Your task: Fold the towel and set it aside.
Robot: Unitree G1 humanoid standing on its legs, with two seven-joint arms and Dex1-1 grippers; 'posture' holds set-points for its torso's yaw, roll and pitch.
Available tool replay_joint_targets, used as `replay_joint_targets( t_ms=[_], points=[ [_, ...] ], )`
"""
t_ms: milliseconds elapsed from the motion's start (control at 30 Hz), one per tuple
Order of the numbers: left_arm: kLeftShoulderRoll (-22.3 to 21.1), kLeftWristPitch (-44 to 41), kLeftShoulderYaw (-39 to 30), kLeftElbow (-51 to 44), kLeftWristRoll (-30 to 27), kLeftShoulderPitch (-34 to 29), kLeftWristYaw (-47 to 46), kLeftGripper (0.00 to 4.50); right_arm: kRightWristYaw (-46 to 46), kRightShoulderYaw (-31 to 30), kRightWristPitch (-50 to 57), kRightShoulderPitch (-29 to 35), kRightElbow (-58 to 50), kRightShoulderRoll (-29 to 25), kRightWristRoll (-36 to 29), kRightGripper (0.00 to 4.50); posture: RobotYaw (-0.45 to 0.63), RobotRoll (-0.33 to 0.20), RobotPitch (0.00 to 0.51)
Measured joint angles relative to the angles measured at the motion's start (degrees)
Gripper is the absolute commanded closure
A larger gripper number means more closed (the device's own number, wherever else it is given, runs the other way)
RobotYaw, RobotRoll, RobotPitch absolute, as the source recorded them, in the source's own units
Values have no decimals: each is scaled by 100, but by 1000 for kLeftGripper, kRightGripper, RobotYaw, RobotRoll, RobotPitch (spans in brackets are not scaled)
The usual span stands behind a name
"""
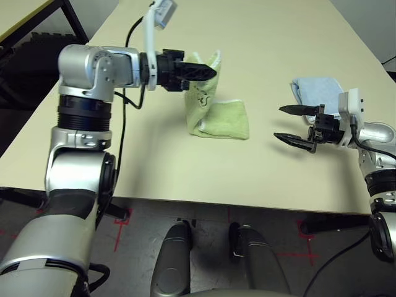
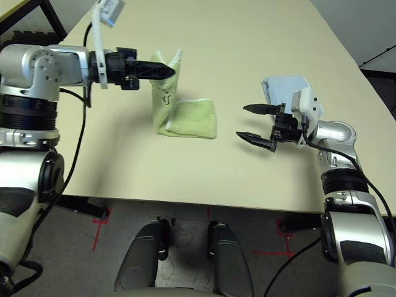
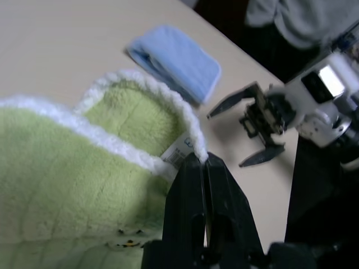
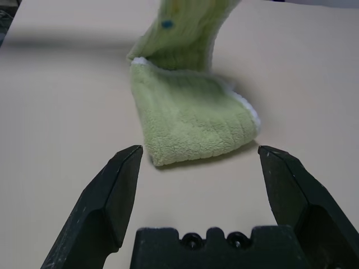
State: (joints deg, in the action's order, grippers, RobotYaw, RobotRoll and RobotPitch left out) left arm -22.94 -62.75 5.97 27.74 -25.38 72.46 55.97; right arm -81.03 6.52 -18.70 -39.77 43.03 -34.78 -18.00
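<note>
Right gripper jaws apart | left gripper clamps towel edge

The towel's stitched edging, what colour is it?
White, around the light green towel; clearest in the left wrist view.

Head stereo pair: both eyes look forward and down from above the near edge of the tabletop, sharing the whole scene, offset sideways. Left wrist camera: close behind its shut fingers, facing across the towel toward the right gripper. Right wrist camera: low and level, looking between its spread fingers at the same towel, near.
</note>
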Motion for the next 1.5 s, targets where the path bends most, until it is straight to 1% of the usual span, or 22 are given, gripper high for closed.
replay_joint_targets(
  t_ms=[200, 300, 433, 633, 667, 700, 767, 800, 967, 1033, 1133, 1233, 1300, 1333, 1367, 1400, 1500],
  points=[
    [208, 78, 371, 37, 63, -39, 198, 4449, 40, 0, -1, 0, -11, -1, -2, 0, 129, 0, 142],
    [285, 90, 415, 50, 97, -113, 194, 4449, 51, 1, 0, 2, -15, -4, -2, 0, 130, 0, 140],
    [515, 102, 431, 50, 99, -111, 193, 4449, 83, 0, -1, 1, -16, -4, -1, 0, 129, 0, 139],
    [671, 280, 575, 239, 234, -119, 189, 4449, 101, 0, -1, 1, -23, -4, -2, 0, 120, 0, 142],
    [680, 312, 590, 253, 271, -141, 184, 4013, 102, 0, 0, 1, -28, -4, -2, 0, 118, 0, 143],
    [692, 345, 596, 256, 301, -165, 179, 3797, 104, 0, 0, 1, -35, -4, -2, 0, 118, 0, 143],
    [718, 379, 611, 254, 328, -227, 177, 3085, 105, 0, 1, 1, -70, -4, -3, 0, 119, 0, 144],
    [730, 380, 615, 247, 338, -274, 173, 2642, 105, 0, 1, 1, -93, -4, -3, 0, 119, 0, 145],
    [733, 340, 601, 153, 320, -382, 172, 699, 104, 0, 2, 0, -97, -4, -4, 0, 122, 0, 146],
    [644, 305, 490, -7, 231, -381, 202, 27, 103, -2, 3, -14, -95, -3, -3, 0, 124, 0, 147],
    [346, 519, -72, -202, -19, -361, 320, 27, 97, -2, 17, -87, -95, -3, -4, 0, 126, 0, 149],
    [-193, 1370, -443, -470, -63, -438, 704, 27, 81, 5, 122, -212, -95, 2, -36, 0, 135, 0, 152],
    [-577, 2206, -482, -512, 5, -766, 1188, 27, 97, 19, 407, -284, -119, 58, -143, 0, 137, 0, 152],
    [-698, 2516, -463, -457, 78, -923, 1365, 27, 102, 31, 530, -290, -147, 80, -176, 0, 134, 0, 154],
    [-837, 3008, -414, -339, 201, -1147, 1608, 27, 114, 33, 706, -304, -204, 136, -231, 0, 132, 0, 155],
    [-922, 3480, -353, -143, 325, -1333, 1841, 27, 117, 32, 846, -308, -281, 182, -276, 0, 126, 0, 156],
    [-954, 4766, -181, 533, 697, -1665, 2351, 27, 138, 24, 1075, -369, -382, 284, -305, 0, 117, 0, 160]
  ],
)
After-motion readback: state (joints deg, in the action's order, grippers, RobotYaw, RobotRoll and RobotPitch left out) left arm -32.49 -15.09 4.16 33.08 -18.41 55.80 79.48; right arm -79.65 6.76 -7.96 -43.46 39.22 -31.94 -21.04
